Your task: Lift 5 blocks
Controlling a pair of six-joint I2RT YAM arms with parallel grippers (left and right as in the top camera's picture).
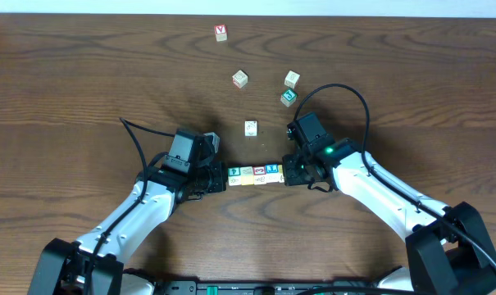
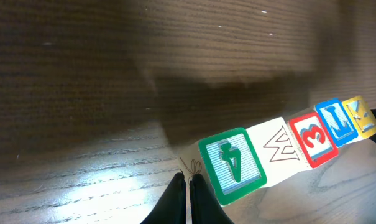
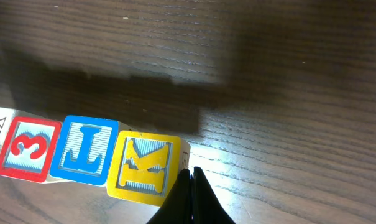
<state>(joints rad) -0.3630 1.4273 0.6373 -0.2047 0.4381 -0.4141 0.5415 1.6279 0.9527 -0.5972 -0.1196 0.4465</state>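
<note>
Squeeze evenly inward and rise level so the row of five small wooden alphabet cubes point(image 1: 250, 174), pinned end to end between the left gripper point(image 1: 220, 177) and right gripper point(image 1: 286, 172) near the dark wooden table's point(image 1: 67, 82) middle — each with fingers pressed together, clamping nothing — doesn't buckle; whether it sits clear of the surface is unclear

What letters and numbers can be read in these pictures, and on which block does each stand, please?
"4": green block.
"W": cream block, drawn in outline.
"3": red block.
"L": blue block.
"K": yellow block.
"V": in red, on the far cube.
The four loose cubes: too small to read.
</note>
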